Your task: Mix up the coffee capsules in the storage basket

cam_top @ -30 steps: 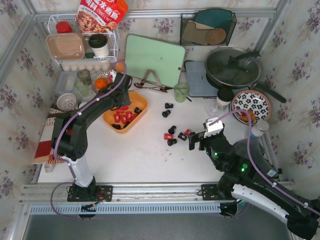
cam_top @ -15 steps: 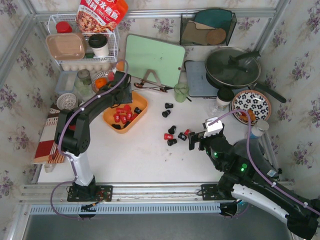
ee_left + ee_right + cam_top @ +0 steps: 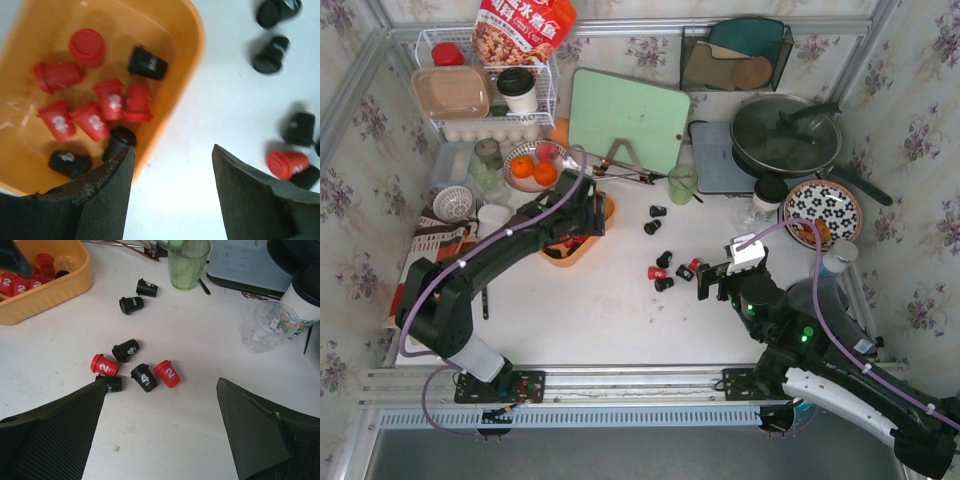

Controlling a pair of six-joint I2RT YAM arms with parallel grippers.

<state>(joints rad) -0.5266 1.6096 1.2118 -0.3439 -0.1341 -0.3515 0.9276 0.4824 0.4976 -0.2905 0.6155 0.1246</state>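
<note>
The orange-yellow storage basket (image 3: 196,35) (image 3: 564,259) (image 3: 55,289) holds several red and black coffee capsules (image 3: 111,98), lying mixed on its floor. My left gripper (image 3: 171,162) (image 3: 592,216) hovers over the basket's right edge, open with only bare table between its fingers. More capsules lie loose on the white table: two black ones (image 3: 132,304) near a green cup, and a cluster of red (image 3: 105,365) and black (image 3: 144,377) ones in the middle (image 3: 663,272). My right gripper (image 3: 162,396) (image 3: 714,283) stands wide open just right of that cluster, holding nothing.
A green cup (image 3: 188,262) and a clear glass (image 3: 267,325) stand behind the loose capsules. A bowl of oranges (image 3: 532,168), a wire rack (image 3: 485,85), a green cutting board (image 3: 630,118), a lidded pan (image 3: 785,133) and a flowered plate (image 3: 823,212) line the back.
My left gripper has swung from the basket's far end toward its right edge and has opened; the bowl of oranges is uncovered now. The right arm has not moved.
</note>
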